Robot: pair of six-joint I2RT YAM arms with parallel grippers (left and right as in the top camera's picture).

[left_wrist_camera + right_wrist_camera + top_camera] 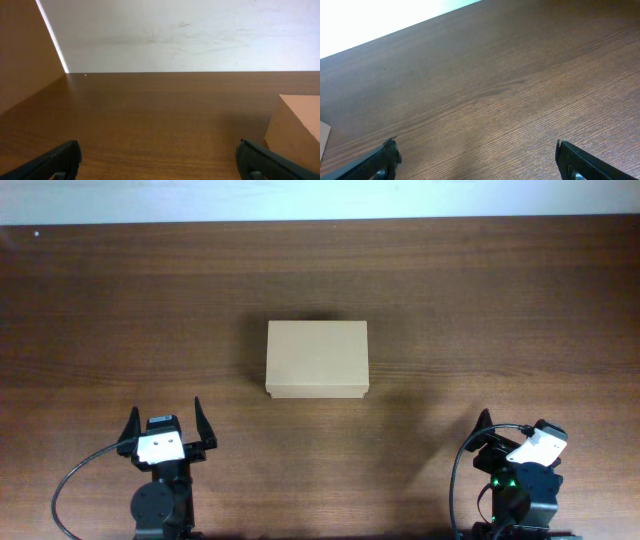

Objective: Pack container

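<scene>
Both gaping empty: left pincer (165, 411), right pincer (476, 145); closed container (317, 358) on wood table (500, 300); white wall (175, 35).

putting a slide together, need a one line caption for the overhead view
Closed cardboard box in the middle of the wooden table, left gripper and right gripper both open, empty and clear of it.
</scene>
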